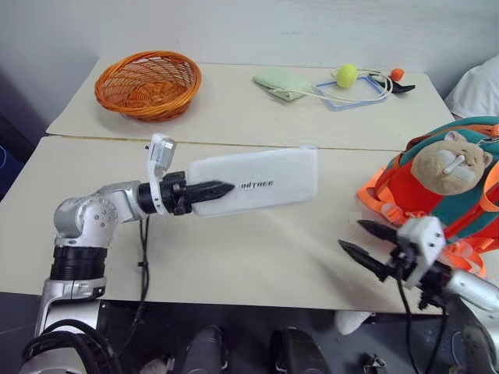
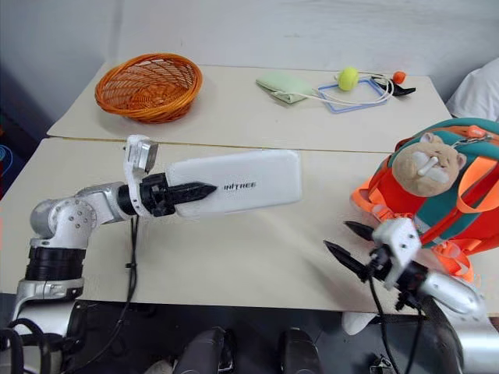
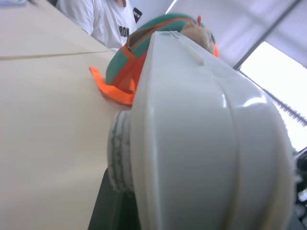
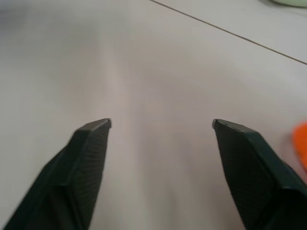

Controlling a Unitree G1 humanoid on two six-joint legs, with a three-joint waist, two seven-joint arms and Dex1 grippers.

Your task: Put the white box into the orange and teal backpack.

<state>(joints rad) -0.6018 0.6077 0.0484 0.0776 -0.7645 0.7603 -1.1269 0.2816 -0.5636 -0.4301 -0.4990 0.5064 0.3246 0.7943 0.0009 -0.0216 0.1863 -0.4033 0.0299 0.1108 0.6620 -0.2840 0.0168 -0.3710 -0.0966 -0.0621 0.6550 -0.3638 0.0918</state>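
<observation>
Left pincer (image 1: 209,192) gripped the white box (image 1: 257,181) level, long axis toward the orange and teal backpack (image 1: 413,204), probably unopened; right pincer (image 1: 364,243) gaped empty.

The white box (image 3: 206,143) looms right in front of my wrist. Past its far end sits the backpack (image 3: 139,52) on the table (image 3: 43,120), a person's white shirt (image 3: 103,19) behind.

Two pale tables (image 1: 257,249) stood pushed together, with a thin line where they met. A plain white wall (image 1: 234,27) rose behind the far table (image 1: 234,109). The floor (image 1: 12,167) beside them looked dark. Bright light came in through a window (image 3: 280,72).
</observation>
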